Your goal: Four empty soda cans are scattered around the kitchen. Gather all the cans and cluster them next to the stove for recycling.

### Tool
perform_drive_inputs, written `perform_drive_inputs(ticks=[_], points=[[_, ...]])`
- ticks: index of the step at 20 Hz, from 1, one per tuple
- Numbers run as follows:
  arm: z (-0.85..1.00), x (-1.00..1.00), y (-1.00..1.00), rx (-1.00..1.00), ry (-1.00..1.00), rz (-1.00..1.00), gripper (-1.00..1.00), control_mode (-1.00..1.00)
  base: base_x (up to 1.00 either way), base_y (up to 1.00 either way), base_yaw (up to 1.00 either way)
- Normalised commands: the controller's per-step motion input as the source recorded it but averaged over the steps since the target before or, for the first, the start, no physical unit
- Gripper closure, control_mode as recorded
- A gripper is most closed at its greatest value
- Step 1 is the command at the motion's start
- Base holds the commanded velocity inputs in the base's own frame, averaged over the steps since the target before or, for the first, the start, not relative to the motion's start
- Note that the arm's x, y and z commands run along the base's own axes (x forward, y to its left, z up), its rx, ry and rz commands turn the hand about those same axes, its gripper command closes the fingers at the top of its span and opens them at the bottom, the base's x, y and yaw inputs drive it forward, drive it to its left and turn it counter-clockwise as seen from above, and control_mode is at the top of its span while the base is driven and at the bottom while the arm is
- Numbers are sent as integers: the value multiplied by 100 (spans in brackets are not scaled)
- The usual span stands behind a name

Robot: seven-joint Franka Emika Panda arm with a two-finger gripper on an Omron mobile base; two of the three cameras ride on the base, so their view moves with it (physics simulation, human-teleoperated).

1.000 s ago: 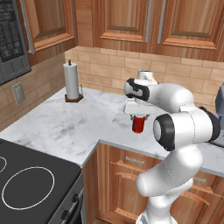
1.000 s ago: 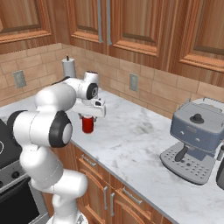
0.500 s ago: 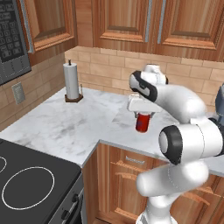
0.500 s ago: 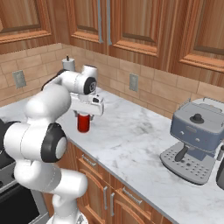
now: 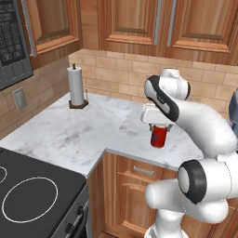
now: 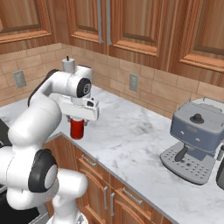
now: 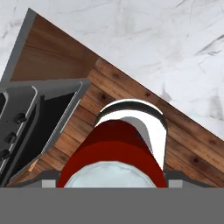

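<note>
Left base view: we see our two-finger gripper clamped on the small red cylindrical soda can with a silver rim, held upright over the front edge of the white marble counter, well right of the black glass stove.

The soda can has its top hidden under the gripper; where the fingers meet its sides can't be made out. In the hand view the can is cut off by the bottom edge. The stove is cropped at the left and bottom edges, one whole ring and part of another showing. The coffee machine hides the counter behind it
</note>
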Motion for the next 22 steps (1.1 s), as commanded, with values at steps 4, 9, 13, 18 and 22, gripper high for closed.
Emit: perform_drive_inputs(ticks=[4, 9, 13, 18, 22], points=[[23, -75, 0, 0, -1, 0, 100, -100, 0, 0, 0], [21, -60, 0, 0, 0, 1, 100, -100, 0, 0, 0], [19, -59, 0, 0, 0, 1, 100, -100, 0, 0, 0], [21, -58, 0, 0, 0, 1, 100, -100, 0, 0, 0], [9, -27, 0, 0, 0, 1, 100, 100, -29, 0, 2]])
